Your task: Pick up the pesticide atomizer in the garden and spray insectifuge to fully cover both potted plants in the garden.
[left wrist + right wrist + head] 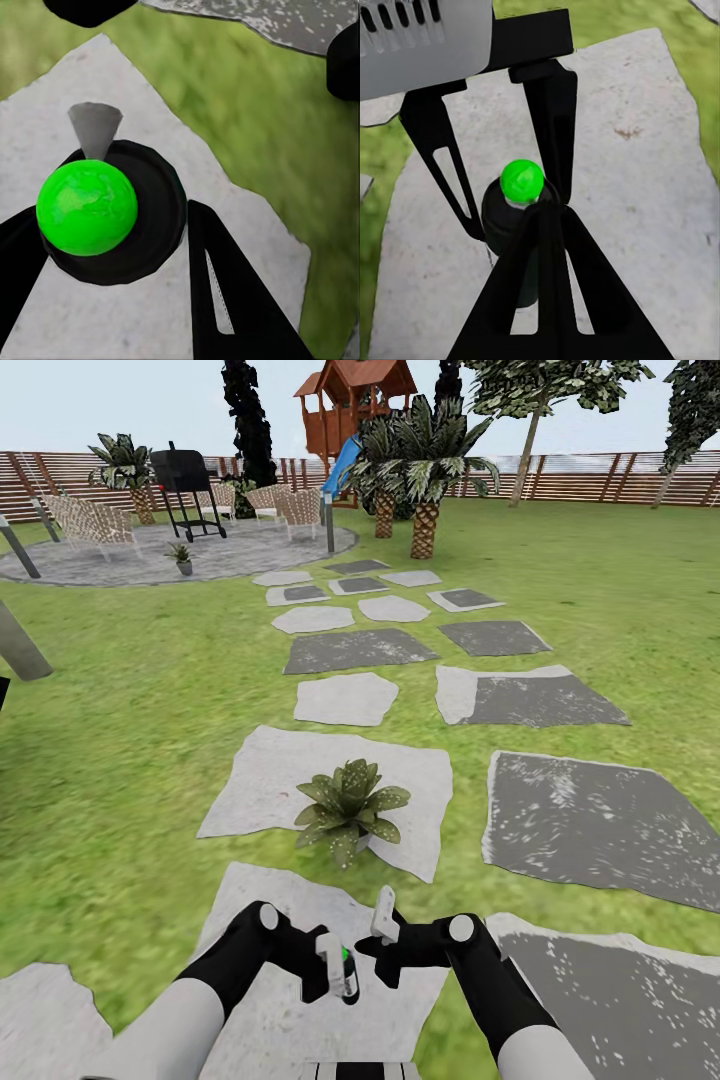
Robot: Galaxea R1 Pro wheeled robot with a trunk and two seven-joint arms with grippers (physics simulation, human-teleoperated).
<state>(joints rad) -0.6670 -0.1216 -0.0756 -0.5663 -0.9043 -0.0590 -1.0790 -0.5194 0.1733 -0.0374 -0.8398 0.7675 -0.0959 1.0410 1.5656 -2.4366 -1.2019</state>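
The pesticide atomizer is a small dark bottle with a bright green round top. It hangs low over a pale stepping stone, with my left gripper shut on its body. In the right wrist view the left gripper's two black fingers flank the atomizer. My right gripper is shut, and its tips sit right beside the bottle's top. One potted plant stands on the stone just ahead. The other potted plant is far off on the round patio.
Grey stepping stones lead across the lawn to the round patio, which holds chairs and a black grill. Palm trees and a wooden play tower stand further back. A slat fence closes the garden.
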